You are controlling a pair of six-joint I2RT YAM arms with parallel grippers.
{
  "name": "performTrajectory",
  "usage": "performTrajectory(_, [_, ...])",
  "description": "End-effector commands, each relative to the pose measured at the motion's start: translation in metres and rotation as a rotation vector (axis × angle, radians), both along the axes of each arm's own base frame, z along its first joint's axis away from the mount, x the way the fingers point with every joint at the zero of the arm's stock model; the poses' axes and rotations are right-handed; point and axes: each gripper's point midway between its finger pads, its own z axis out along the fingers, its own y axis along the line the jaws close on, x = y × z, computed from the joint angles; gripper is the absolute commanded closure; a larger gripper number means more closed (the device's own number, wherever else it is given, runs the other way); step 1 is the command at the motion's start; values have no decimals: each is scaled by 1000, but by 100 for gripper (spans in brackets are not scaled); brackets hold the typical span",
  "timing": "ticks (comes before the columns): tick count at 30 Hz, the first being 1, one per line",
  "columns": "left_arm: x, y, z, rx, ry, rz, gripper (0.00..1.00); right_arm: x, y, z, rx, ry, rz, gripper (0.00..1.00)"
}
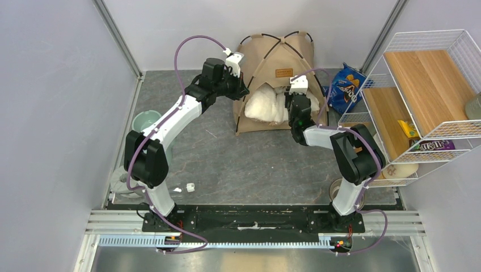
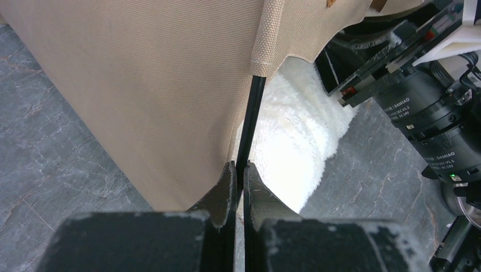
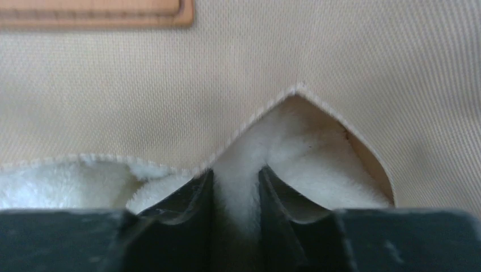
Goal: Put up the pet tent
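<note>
Pet tent (image 1: 264, 65): light, floppy; hold by stiff pole (image 2: 252, 113). Left gripper (image 2: 239, 184) clamps pole, running 12 o'clock; right gripper (image 3: 237, 181) pinches pillow (image 3: 317, 170), seemingly.

The top external camera sat high above the near edge and looked down and forward over the whole worktop (image 1: 227, 164), with the pet tent (image 1: 258, 65) at the far side. The left wrist camera looked along the left gripper (image 2: 239, 170) from very near. Tent fabric and a black pole (image 2: 252, 113) filled its left half, and the right arm (image 2: 431, 113) filled its right edge. The right wrist camera sat closer still, with the right gripper (image 3: 235, 173) pressed into the pillow (image 3: 317, 164) under the tent's hem. All three views shared one patch of the scene: the tent's front opening.
</note>
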Motion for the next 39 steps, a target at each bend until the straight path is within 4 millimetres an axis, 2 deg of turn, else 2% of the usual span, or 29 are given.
performTrajectory(1, [4, 0, 11, -8, -2, 13, 98, -16, -14, 20, 81, -42, -61, 54])
performTrajectory(6, [6, 0, 12, -11, -1, 12, 98, -45, -22, 37, 136, 169, -97, 31])
performTrajectory(10, [7, 0, 10, -10, 2, 16, 98, -67, -22, 56, 189, 210, -72, 17])
performTrajectory(12, [7, 0, 8, -8, 5, 17, 98, -76, -22, 57, 198, 246, -58, 11])
performTrajectory(18, [8, 2, 5, 5, 5, 24, 98, -98, 10, 30, 185, 450, 118, 10])
performTrajectory(22, [8, 3, 4, 13, 5, 27, 98, -108, 24, 18, 224, 470, 158, 10])
performTrajectory(25, [8, 3, 5, 13, 4, 29, 90, -112, 37, 8, 217, 490, 182, 10])
performTrajectory(28, [6, 3, 8, 8, 0, 24, 70, -114, 50, -7, 206, 523, 206, 10])
performTrajectory(33, [-2, 7, 10, 15, -30, 11, 49, -114, 62, -25, 225, 571, 205, 6])
performTrajectory(36, [-8, 12, 11, 4, -65, 13, 41, -115, 66, -30, 241, 585, 207, 4])
performTrajectory(39, [-13, 15, 5, 2, -75, 17, 38, -113, 67, -40, 243, 604, 205, 4])
